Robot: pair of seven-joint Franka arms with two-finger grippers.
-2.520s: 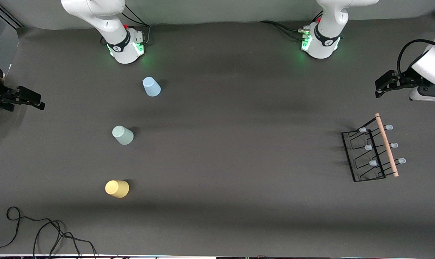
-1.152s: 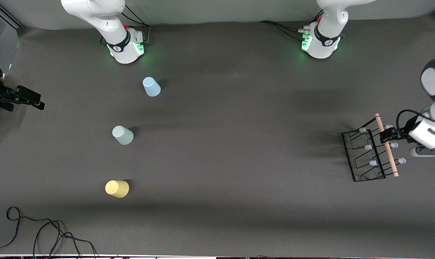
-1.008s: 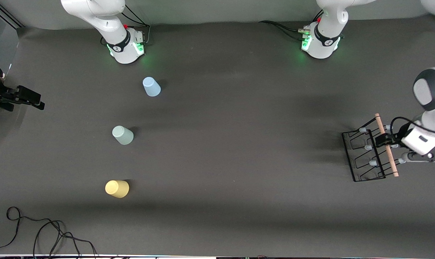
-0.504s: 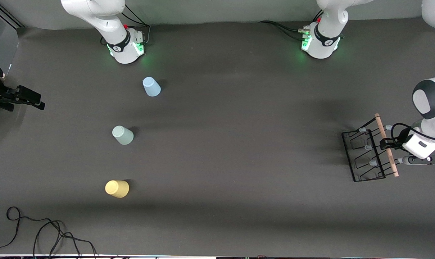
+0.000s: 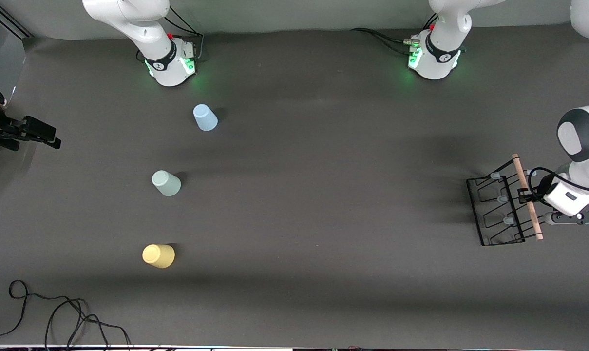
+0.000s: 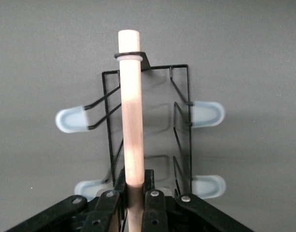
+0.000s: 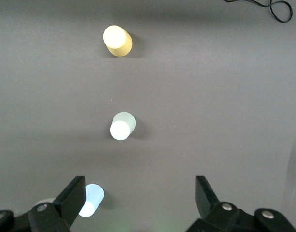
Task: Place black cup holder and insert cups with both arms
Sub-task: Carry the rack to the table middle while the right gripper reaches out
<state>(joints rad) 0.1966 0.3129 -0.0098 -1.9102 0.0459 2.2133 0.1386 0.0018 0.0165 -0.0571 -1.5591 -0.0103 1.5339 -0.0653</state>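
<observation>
Gripping the wooden handle [image 6: 130, 111] of the black cup holder [image 5: 500, 210], the left gripper [image 5: 527, 196] had its fingers [image 6: 108, 212] pressed to either side of the rod, as the left wrist view showed. The holder sat at the left arm's end of the table [image 5: 323, 195], well apart from all three cups. Whether its base was touching the table or just lifted could not be told.

The right gripper [image 5: 38, 135] hung wide open and empty over the table edge at the right arm's end; that arm was waiting. Its wrist view looked down on the cups between the spread fingers [image 7: 73, 195].

Cups stood upside down in a rough line toward the right arm's end:
- blue cup [image 5: 205, 117], nearest the right arm's base
- green cup [image 5: 166, 183], in the middle
- yellow cup [image 5: 158, 255], nearest the front camera

None was on a peg [image 6: 70, 120]; all pegs showing were bare.

Progress looked very early: only the grasp on the holder seemed done. Left to do, judging by the layout, was carrying the holder to its spot, setting it down, and putting all three cups on the pegs. A loose black cable [image 5: 55, 312] lay at the table corner nearest the camera, clear of the work.
</observation>
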